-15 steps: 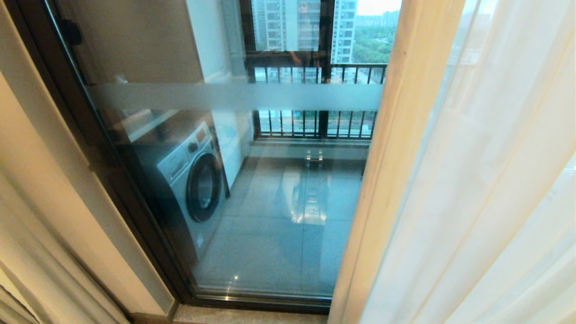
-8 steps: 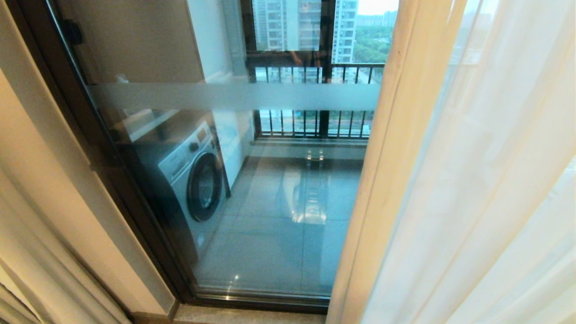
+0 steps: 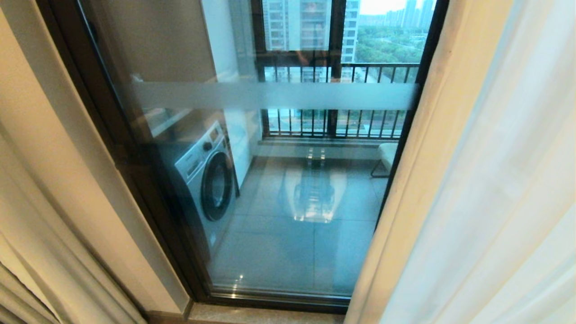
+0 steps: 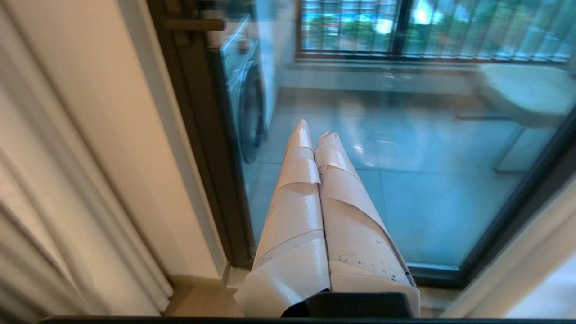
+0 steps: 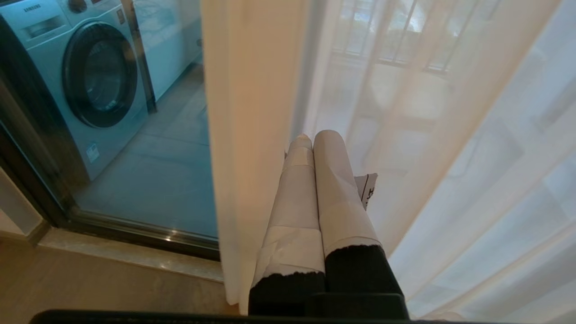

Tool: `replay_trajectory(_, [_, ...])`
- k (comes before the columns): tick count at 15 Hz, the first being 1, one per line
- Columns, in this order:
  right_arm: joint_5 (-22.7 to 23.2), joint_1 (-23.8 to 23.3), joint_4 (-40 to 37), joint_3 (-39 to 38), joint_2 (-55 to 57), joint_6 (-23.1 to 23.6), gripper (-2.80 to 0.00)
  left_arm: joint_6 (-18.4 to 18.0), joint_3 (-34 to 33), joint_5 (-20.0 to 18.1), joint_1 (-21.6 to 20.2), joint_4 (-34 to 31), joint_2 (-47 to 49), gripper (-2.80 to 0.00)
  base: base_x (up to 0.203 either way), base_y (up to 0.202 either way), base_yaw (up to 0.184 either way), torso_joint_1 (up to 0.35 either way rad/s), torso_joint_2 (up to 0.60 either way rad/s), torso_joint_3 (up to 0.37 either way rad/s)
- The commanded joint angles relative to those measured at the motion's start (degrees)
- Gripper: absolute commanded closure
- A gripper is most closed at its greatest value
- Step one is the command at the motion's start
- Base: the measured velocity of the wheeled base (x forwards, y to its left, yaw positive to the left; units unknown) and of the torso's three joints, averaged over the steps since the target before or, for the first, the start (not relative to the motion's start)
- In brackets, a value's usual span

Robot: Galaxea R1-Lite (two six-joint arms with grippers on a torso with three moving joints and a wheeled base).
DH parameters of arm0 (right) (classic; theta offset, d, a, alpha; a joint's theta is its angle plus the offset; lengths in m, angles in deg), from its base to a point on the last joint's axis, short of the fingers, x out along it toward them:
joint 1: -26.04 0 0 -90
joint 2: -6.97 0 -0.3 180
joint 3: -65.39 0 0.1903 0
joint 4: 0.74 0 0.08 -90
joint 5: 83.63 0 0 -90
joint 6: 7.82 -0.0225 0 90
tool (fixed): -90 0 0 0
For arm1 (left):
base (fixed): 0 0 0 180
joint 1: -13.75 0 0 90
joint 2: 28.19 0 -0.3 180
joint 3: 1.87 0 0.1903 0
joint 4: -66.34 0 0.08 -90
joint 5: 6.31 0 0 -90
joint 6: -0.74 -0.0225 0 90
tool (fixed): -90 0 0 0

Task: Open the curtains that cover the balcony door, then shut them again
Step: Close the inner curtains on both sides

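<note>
Curtains [image 3: 405, 198] parted; washing machine [image 3: 202, 180] behind balcony door [image 3: 288, 252].

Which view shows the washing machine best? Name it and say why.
The right wrist view: the washing machine fills a corner, with drum door, panel and brand lettering clear through the balcony door. The head view shows it whole but dimmer behind reflections; the left wrist view catches only a narrow, blurred front.

Closed right hand [image 5: 312, 135] beside cream curtain [image 5: 252, 112] edge.
</note>
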Motion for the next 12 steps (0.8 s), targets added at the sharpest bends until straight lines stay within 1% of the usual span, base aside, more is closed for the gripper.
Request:
replay_trajectory(1, [0.0, 0.1, 0.0, 0.0, 0.1, 0.1, 0.00, -0.1, 0.0, -0.8, 0.0, 0.0, 0.0, 0.00, 0.000, 0.188, -0.001, 0.008, 0.00, 0.002])
replay_trajectory(12, [0.0, 0.1, 0.0, 0.0, 0.1, 0.1, 0.00, -0.1, 0.0, -0.7, 0.0, 0.0, 0.0, 0.00, 0.000, 0.187, -0.001, 0.003, 0.00, 0.002])
